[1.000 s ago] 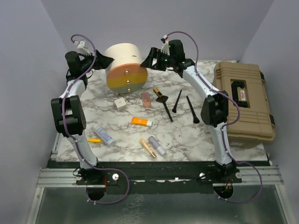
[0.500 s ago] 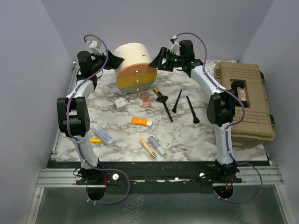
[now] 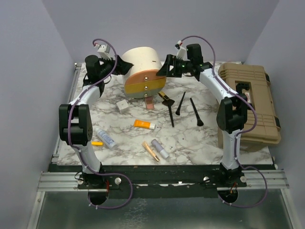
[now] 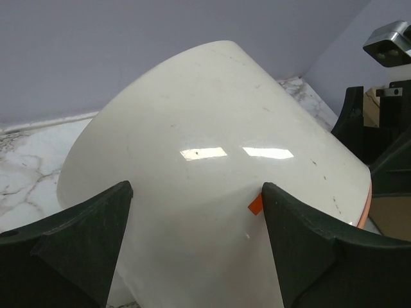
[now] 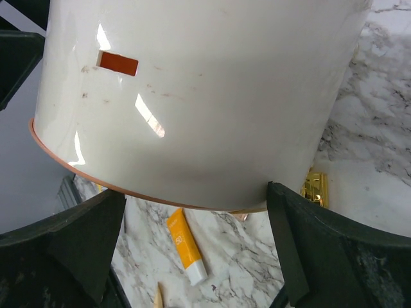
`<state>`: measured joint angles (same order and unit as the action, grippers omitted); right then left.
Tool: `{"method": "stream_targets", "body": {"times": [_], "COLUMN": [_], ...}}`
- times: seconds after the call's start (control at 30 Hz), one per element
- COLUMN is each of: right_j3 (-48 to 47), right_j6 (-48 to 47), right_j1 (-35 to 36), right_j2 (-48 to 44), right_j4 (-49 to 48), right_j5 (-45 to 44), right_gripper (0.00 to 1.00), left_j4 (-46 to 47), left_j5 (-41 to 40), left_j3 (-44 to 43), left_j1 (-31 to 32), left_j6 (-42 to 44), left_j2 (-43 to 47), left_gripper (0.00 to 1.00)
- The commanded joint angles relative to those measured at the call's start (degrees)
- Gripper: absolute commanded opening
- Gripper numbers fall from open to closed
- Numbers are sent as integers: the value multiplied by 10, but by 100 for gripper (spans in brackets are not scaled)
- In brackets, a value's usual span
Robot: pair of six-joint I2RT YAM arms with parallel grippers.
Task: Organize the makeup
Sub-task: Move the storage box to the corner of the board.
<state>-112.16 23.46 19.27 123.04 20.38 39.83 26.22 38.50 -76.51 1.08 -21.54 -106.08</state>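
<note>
Now | both end effectors (left [image 3: 118, 68], right [image 3: 164, 70]) clamped on tilted round case [image 3: 143, 71] | table [image 3: 190, 138] far edge

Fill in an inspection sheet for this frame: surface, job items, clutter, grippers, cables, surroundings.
Surface: marble-pattern tabletop, with items scattered on it.
Job's things: orange tube, white cube, pink palette partly under the case, three black brushes, yellow pen, whitish tube, gold tube and lilac tube, all lying loose.
Clutter: tan toolbox, closed, at the right edge.
Grippers: left gripper and right gripper, jaws wide, either side of the tilted cream-and-orange round case.
Cables: purple cable looped along each arm.
Surroundings: plain lilac walls.
</note>
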Motion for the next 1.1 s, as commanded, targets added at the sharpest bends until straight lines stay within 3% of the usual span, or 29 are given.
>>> {"method": "stream_targets", "body": {"times": [0.0, 0.17, 0.3, 0.43, 1.07], "right_j3": [-4, -35, -21, 1, -15], "right_j6": [-8, 7, 34, 38, 44], "right_j1": [26, 26, 26, 26, 25], "right_j2": [-14, -7, -14, -28, -27], "right_j4": [23, 39, 13, -8, -8], "right_j5": [26, 28, 77, 71, -25], "right_gripper": [94, 97, 94, 95, 97], "left_j4": [-171, -225, -234, -249, -255], "left_j5": [45, -5, -2, 11, -50], "left_j3": [9, -73, -119, -144, -117], "left_j1": [55, 41, 20, 4, -35], "left_j6": [34, 19, -22, -27, 6], "left_j2": [-40, -60, -70, -70, -1], "left_gripper": [85, 88, 88, 89, 92]}}
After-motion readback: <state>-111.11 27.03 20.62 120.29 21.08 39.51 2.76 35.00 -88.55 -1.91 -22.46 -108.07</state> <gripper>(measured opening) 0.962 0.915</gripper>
